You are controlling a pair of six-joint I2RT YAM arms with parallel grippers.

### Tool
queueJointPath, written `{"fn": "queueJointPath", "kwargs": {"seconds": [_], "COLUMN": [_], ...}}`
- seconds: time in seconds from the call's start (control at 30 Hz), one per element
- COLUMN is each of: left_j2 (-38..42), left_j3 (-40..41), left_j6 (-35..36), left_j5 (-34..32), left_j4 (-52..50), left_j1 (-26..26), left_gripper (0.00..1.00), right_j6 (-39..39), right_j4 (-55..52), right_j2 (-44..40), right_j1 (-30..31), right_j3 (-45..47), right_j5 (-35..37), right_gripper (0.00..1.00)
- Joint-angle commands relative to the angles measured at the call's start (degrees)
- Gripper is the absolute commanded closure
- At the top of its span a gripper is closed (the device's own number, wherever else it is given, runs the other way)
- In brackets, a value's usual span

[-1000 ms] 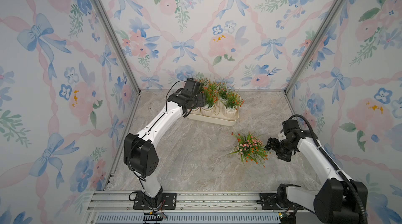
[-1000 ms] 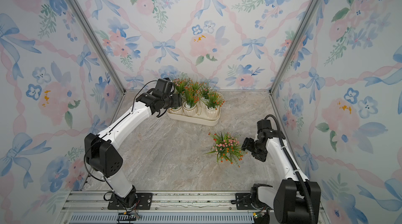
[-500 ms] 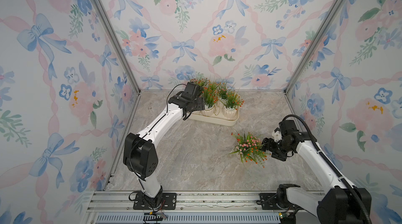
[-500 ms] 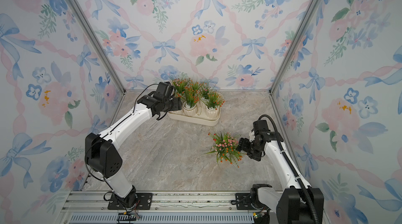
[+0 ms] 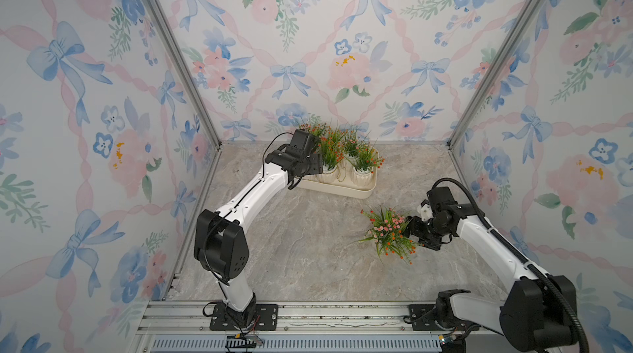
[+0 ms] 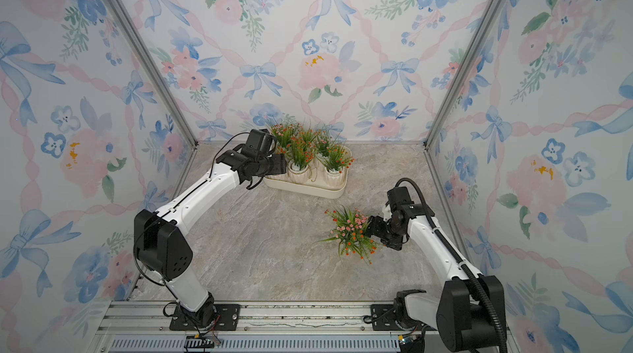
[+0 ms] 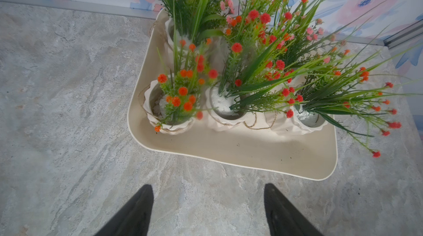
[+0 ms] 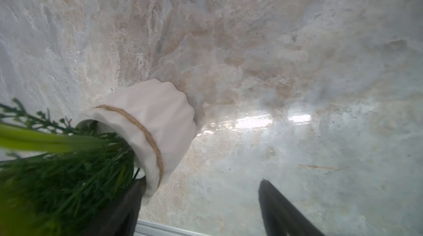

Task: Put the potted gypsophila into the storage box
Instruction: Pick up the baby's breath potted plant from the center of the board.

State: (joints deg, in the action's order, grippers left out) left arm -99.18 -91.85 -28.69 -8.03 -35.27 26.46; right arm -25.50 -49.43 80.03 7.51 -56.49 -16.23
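Pickup of the last loose pot (image 5: 390, 231) is the step in hand, by my read: right gripper (image 8: 201, 181) is down at it, jaws spread wide, holding nothing. Right wrist view shows the white ribbed pot with its twine band (image 8: 146, 131) against one finger (image 8: 127, 206), the other finger well off to the side, so the pot is beside the jaws, not between them. Pot looks tilted there, but that may be camera angle; cannot tell. It sits on the table (image 5: 301, 259), well apart from the box (image 5: 346, 191), off the box's right end and on the robot's side of it. Next move likely needs the jaws shifted to straddle the pot body below the sprigs, then close, lift clear of the box rim and carry over. Left gripper (image 7: 207, 185) hovers just off the box's left end, jaws wide, empty. Box holds at least four pots (image 7: 168, 111) of green sprigs with orange, red and pink blossoms, upright, packed toward its wall side; foliage may hide a fifth. Bare strip of box floor runs along the robot-side edge, probably room for one more.
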Motion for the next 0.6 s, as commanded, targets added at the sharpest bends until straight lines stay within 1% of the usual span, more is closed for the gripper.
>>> {"fn": "queueJointPath", "kwargs": {"seconds": [0.0,0.23,0.37,0.5,0.57], "left_j2": [1.41,1.70,2.18,3.17,3.91], "left_j3": [1.39,2.25,2.44,2.69,3.05], "left_j6": [-0.23,-0.23,-0.01,0.06,0.21], "left_j5": [0.39,0.30,0.07,-0.23,-0.55], "left_j4": [-0.15,-0.10,-0.07,-0.15,-0.11], "left_j1": [0.06,0.03,0.00,-0.09,-0.06], "left_gripper": [0.23,0.23,0.22,0.22,0.22], "right_j6": [-1.16,-1.90,-2.67,-2.75,-2.73], "right_j4": [0.84,1.25,1.99,2.06,2.11], "right_j2": [2.46,4.27,5.51,6.63,7.05], "right_j1": [1.38,3.16,4.31,5.18,5.56], "right_j3": [-0.59,-1.73,-1.86,-2.05,-2.07], "right_j5": [0.58,1.85,2.49,3.36,3.77], "right_gripper": [0.19,0.20,0.25,0.27,0.31]}}
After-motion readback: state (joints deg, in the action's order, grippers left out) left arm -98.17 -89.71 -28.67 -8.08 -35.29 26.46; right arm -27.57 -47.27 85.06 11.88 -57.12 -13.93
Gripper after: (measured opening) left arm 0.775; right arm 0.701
